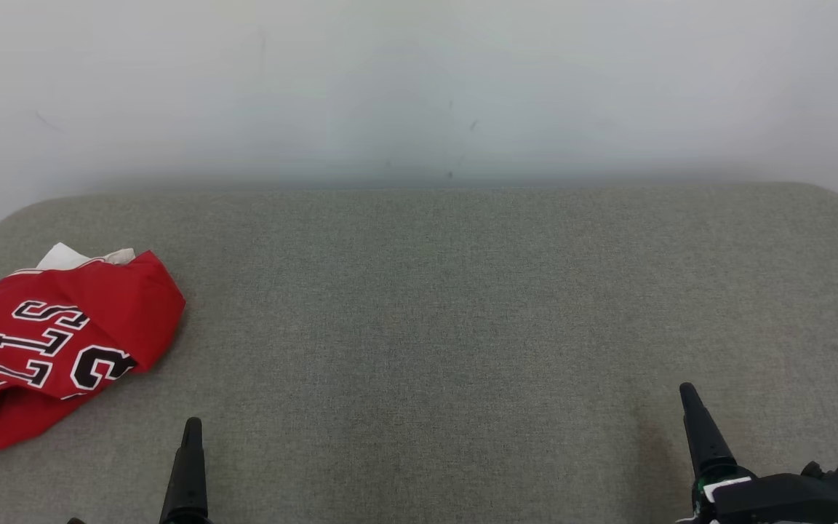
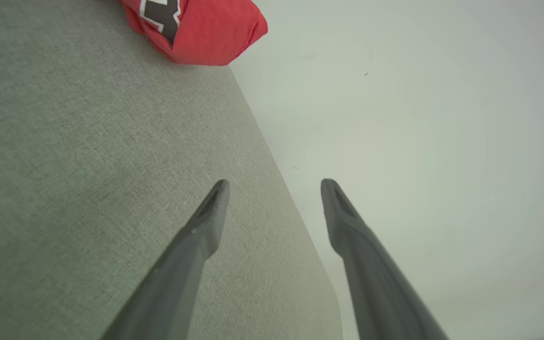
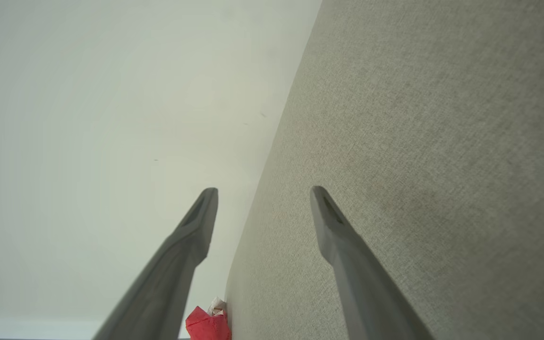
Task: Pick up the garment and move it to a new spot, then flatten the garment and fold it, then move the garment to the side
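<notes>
Seeing red jersey (image 1: 55, 342) crumpled at left edge of grey cushion (image 1: 463, 306) — light, limp, likely slick, I judge. Left gripper (image 2: 276, 189) and right gripper (image 3: 263, 193) both spread wide, empty. I'd pinch raised fold — nearest left gripper.

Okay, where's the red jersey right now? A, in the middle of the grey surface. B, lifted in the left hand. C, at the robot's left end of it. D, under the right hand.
C: the red jersey lies bunched at the left end of the grey surface, while the left hand and right hand are both open and apart from it.
</notes>
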